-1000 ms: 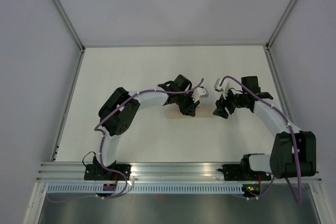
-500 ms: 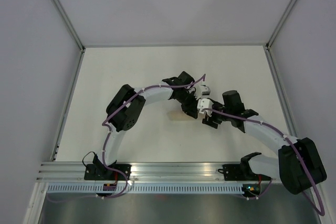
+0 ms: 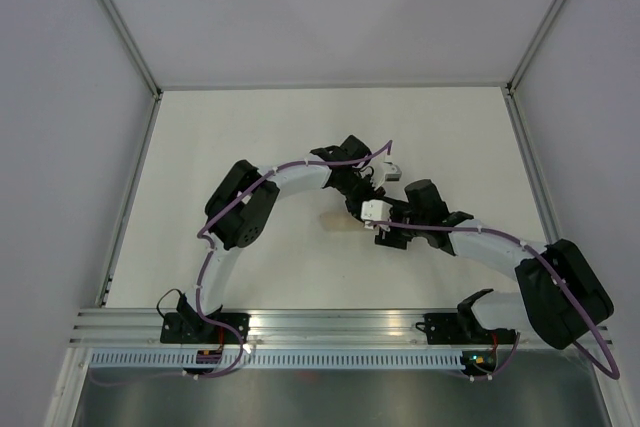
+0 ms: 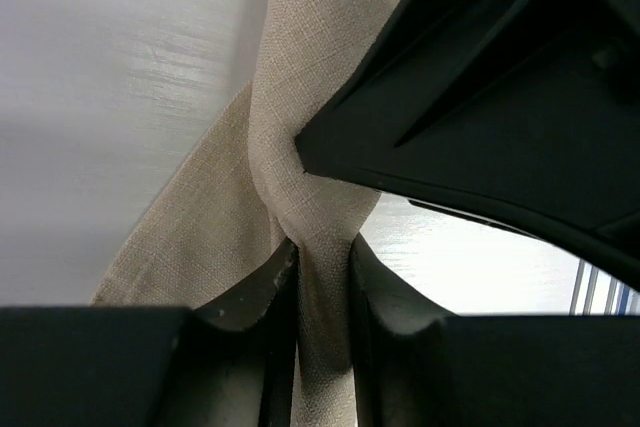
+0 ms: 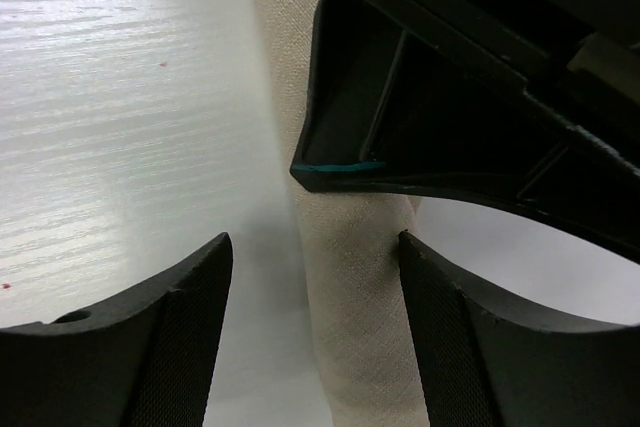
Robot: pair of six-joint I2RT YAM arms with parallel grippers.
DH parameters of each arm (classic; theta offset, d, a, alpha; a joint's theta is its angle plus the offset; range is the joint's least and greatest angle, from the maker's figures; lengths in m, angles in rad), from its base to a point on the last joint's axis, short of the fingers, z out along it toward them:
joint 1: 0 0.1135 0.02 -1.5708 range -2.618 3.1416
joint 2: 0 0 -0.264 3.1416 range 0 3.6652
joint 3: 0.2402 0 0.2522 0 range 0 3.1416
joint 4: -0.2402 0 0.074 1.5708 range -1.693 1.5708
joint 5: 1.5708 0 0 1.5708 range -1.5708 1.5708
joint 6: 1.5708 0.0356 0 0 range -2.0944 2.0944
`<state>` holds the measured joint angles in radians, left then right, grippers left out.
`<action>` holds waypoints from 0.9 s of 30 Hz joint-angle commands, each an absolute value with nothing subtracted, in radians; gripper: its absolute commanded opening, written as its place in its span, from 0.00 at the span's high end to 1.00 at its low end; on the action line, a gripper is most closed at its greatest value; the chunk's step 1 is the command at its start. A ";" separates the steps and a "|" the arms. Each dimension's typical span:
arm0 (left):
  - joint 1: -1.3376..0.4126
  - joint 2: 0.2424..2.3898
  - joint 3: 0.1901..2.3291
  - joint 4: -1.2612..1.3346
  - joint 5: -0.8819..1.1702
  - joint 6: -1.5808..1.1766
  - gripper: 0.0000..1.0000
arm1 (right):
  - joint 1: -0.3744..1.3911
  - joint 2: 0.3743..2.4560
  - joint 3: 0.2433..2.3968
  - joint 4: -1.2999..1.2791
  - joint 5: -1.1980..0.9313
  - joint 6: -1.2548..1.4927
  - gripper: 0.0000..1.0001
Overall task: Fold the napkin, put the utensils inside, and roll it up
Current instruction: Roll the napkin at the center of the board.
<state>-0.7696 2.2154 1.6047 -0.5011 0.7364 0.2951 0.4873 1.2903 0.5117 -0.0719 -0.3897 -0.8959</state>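
Napkin [image 4: 310, 147] x1, rolled: L fingers [image 4: 245, 299] pinch it, R fingers [image 5: 160, 337] spread round it.

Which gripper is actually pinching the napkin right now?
The left gripper: its fingers are closed tight on the napkin. The right gripper has its fingers wide apart on either side of the napkin, not squeezing it.
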 commanded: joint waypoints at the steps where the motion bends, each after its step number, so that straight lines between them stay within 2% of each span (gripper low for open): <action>1: -0.778 2.264 1.598 -0.595 0.716 0.273 0.71 | 0.494 1.311 0.502 0.024 -0.338 -0.917 0.28; 6: -0.778 2.253 1.603 -0.597 0.726 0.276 0.63 | 0.495 1.324 0.499 0.032 -0.330 -0.920 0.35; 9: -0.778 2.244 1.606 -0.600 0.727 0.275 0.55 | 0.497 1.336 0.494 0.031 -0.321 -0.925 0.44; 15: -0.772 2.220 1.620 -0.600 0.710 0.262 0.48 | 0.497 1.344 0.485 0.015 -0.313 -0.937 0.64; 16: -0.770 2.208 1.621 -0.598 0.704 0.262 0.48 | 0.495 1.345 0.486 0.011 -0.311 -0.940 0.71; 17: -0.767 2.201 1.623 -0.592 0.700 0.258 0.47 | 0.495 1.345 0.491 0.003 -0.313 -0.942 0.74; 23: -0.736 2.122 1.594 -0.525 0.640 0.230 0.42 | 0.497 1.347 0.526 -0.109 -0.328 -0.945 0.79; 27: -0.706 2.042 1.531 -0.393 0.588 0.193 0.40 | 0.495 1.350 0.555 -0.167 -0.347 -0.940 0.79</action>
<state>-0.7376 2.1521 1.5646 -0.4965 0.6617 0.2554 0.4946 1.3350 0.5217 -0.0593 -0.3332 -0.9421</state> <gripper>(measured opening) 0.592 0.307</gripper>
